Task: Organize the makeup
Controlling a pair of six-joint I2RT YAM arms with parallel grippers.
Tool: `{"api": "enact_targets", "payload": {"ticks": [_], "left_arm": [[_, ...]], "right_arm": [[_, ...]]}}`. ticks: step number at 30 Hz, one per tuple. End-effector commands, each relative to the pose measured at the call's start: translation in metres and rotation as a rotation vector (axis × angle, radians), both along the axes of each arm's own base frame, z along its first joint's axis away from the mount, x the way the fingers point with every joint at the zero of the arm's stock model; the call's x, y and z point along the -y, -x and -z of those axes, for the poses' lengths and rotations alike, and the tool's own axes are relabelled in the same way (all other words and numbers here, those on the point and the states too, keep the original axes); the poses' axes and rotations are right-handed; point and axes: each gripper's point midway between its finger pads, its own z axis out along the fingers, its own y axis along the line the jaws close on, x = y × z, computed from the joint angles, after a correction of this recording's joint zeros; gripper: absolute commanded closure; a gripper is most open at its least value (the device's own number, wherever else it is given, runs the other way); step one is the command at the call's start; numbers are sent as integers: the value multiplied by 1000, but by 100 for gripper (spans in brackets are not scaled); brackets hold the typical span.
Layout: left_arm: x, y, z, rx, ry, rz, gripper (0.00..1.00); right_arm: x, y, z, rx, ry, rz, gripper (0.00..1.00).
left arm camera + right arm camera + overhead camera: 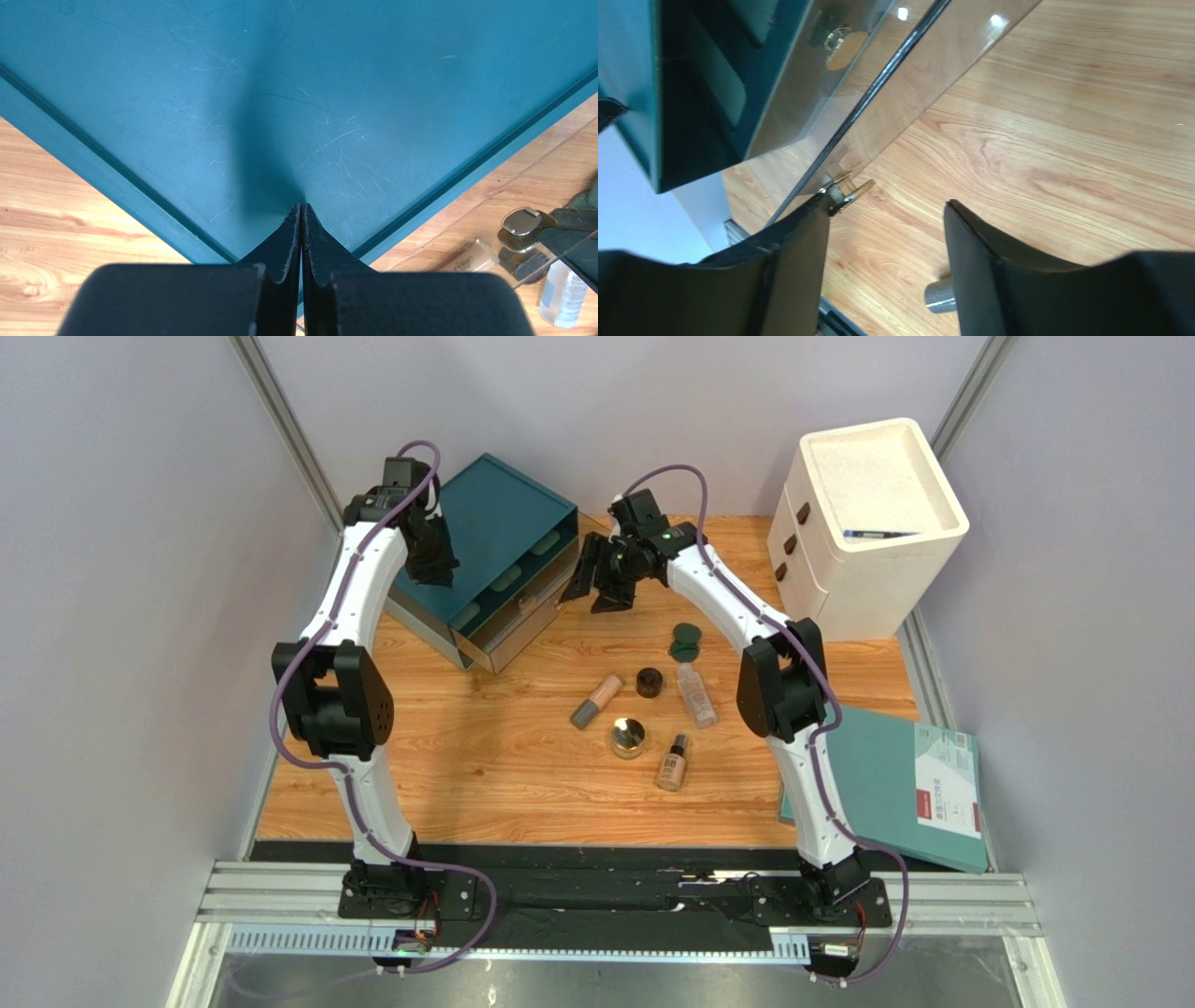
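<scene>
The makeup lies on the wooden table: beige tube with grey cap point(596, 700), dark brown round jar point(648, 682), clear bottle point(696, 695), gold compact point(630, 739), beige black-capped bottle point(673, 762) and dark green piece point(685, 641). My left gripper point(432, 560) is shut and empty, its tips point(302, 210) resting on the top of the teal drawer box point(295, 91). My right gripper point(596, 581) is open, and its left fingertip point(821, 204) is beside the metal handle point(847, 190) of the box's clear drawer front. The tube's grey cap point(940, 294) shows below the right gripper.
The teal drawer box point(484, 560) stands at the back left with a lower drawer point(512, 637) partly out. A white drawer cabinet point(863, 525) stands at the back right. A teal folder point(898, 784) lies at the table's right edge.
</scene>
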Motion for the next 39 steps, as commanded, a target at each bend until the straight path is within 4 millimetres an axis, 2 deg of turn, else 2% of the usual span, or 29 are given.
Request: {"api": "enact_targets", "payload": {"ticks": [1, 4, 6, 10, 13, 17, 18, 21, 25, 28, 32, 36, 39], "left_arm": [[-7, 12, 17, -79, -23, -10, 100], [-6, 12, 17, -79, -20, -3, 100], [-5, 13, 19, -84, -14, 1, 100], [-5, 15, 23, -95, -13, 6, 100], [-7, 15, 23, -96, -26, 5, 100], [-9, 15, 21, -91, -38, 5, 100], [-9, 15, 23, -96, -40, 4, 100], [-9, 14, 22, -93, -37, 5, 100], [-9, 15, 22, -94, -41, 7, 100], [-10, 15, 23, -96, -44, 7, 100], [-10, 15, 22, -94, -48, 12, 100], [-10, 15, 23, -97, -50, 14, 100], [-9, 16, 23, -102, -44, 20, 100]], "right_arm": [[38, 37, 19, -69, 210, -65, 36], [51, 34, 9, -4, 265, -71, 26], [62, 29, 8, 48, 323, -66, 24], [92, 22, 22, 70, 467, -45, 22], [99, 20, 28, 67, 486, -56, 21], [85, 17, 15, 104, 406, -93, 21], [79, 13, 5, 141, 372, -106, 21], [53, 20, -11, 171, 227, -188, 21], [35, 28, -37, 215, 99, -244, 22], [32, 36, -43, 221, 65, -273, 22], [28, 45, -65, 275, 6, -304, 22], [19, 42, -89, 317, -56, -316, 22], [20, 40, -93, 314, -53, -308, 22]]}}
